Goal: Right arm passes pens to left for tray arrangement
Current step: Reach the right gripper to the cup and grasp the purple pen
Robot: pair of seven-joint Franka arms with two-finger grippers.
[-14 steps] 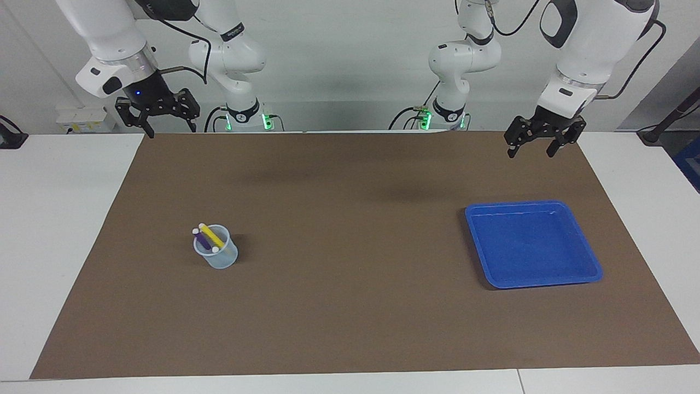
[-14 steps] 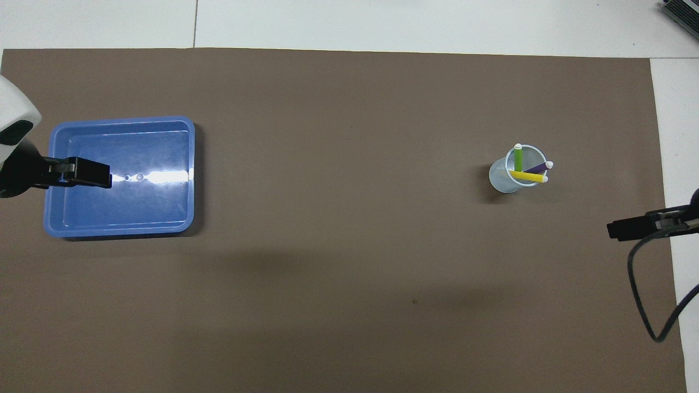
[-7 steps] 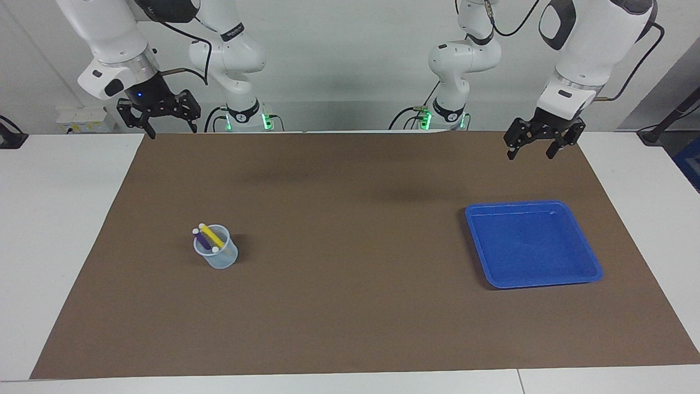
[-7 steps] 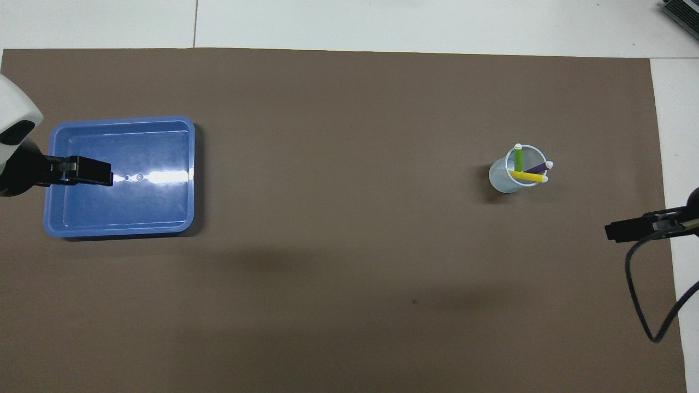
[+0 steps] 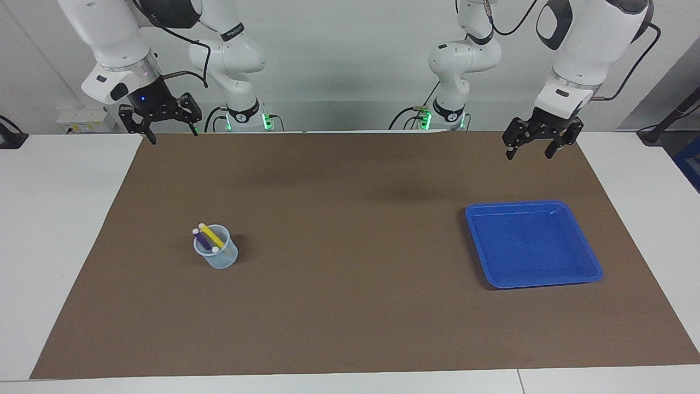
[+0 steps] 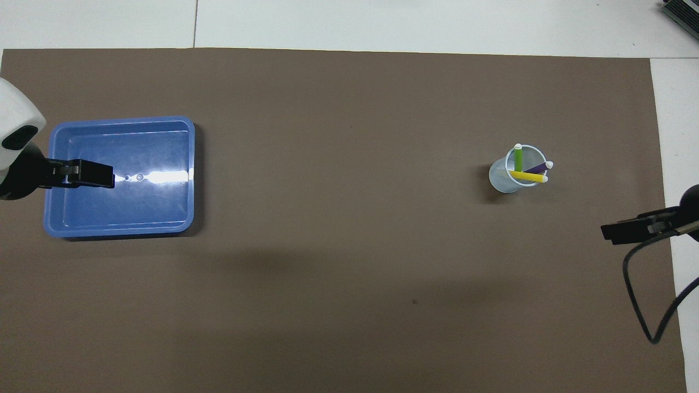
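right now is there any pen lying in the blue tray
No, the blue tray holds nothing, and all three pens stand in the translucent cup toward the right arm's end of the table.

White table (image 5: 54,219), brown mat (image 5: 350,306) bearing blue tray (image 5: 593,262), translucent cup (image 5: 221,258)
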